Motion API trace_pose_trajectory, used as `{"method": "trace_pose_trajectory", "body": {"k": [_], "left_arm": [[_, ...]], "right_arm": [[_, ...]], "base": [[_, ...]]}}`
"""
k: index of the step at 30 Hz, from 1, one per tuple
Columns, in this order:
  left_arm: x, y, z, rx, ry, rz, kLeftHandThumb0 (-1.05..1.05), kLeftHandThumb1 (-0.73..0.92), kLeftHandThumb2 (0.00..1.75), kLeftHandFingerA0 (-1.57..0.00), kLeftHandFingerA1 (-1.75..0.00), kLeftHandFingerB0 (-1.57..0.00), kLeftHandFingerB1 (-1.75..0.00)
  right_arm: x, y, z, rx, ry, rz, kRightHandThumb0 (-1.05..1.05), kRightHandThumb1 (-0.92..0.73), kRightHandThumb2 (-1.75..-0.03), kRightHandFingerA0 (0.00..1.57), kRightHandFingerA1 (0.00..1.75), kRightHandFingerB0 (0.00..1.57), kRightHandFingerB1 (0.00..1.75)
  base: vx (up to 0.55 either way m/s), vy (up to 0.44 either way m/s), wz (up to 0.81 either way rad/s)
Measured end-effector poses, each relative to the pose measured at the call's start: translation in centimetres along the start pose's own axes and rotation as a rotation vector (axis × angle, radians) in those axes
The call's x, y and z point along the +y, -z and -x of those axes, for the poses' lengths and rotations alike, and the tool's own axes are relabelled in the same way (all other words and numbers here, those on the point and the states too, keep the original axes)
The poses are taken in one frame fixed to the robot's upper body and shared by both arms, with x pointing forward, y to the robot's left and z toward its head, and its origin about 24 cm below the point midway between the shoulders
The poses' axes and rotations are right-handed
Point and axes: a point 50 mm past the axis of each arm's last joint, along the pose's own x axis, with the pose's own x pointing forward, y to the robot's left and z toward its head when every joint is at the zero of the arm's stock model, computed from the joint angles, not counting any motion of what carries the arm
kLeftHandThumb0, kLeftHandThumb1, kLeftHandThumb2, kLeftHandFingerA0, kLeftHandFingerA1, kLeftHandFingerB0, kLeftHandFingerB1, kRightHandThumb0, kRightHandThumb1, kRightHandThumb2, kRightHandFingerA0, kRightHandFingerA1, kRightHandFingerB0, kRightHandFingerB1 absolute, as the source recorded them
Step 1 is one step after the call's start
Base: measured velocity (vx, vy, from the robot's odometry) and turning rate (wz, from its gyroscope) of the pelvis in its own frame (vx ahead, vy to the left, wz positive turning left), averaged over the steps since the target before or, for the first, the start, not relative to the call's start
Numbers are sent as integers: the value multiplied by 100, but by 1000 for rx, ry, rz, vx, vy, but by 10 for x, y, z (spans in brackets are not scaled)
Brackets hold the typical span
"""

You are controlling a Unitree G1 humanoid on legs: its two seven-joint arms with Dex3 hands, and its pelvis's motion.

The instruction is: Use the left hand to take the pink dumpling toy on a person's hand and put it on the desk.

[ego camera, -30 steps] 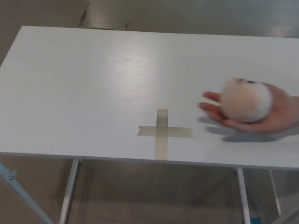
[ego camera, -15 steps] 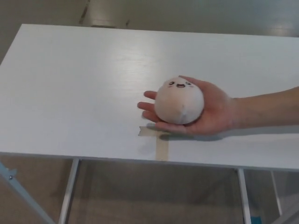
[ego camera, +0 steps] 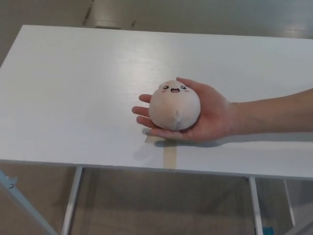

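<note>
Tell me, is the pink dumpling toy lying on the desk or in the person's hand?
In the hand: the pink dumpling toy rests on the person's open palm, above the white desk.

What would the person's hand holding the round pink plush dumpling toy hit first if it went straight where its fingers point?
Probably nothing: the person's hand, carrying the round pink plush dumpling toy, points left across the white desk, which looks free to its edge.

Bare table (ego camera: 73,88) across the whole left half and along the far edge, open for a robot hand to pass. Blocked near the front edge's middle by a person's hand (ego camera: 205,117) cupping the pink dumpling toy (ego camera: 174,105), forearm (ego camera: 274,111) stretching to the right edge.
</note>
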Motion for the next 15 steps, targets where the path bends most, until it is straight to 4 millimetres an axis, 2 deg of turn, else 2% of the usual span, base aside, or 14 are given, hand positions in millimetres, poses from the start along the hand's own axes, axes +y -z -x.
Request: {"method": "trace_pose_trajectory", "body": {"k": [9,14,15], "left_arm": [[-1,-4,0,-26,5,-5,-28,59,58,-67,-45,-49,-38],[-3,-19,2,-154,66,-45,-29,57,57,-66,-45,-49,-39],[-3,-20,3,-179,79,-51,-39,48,69,-60,-53,-45,-47]], "right_arm": [[0,0,0,0,0,-1,-18,-67,-60,77,49,56,43],[0,0,0,-3,-1,-2,-18,-67,-60,77,49,57,43],[0,-1,0,-4,-1,-2,-18,-67,-60,77,49,57,43]], "base": [[0,0,0],[0,0,0],[0,0,0]]}}
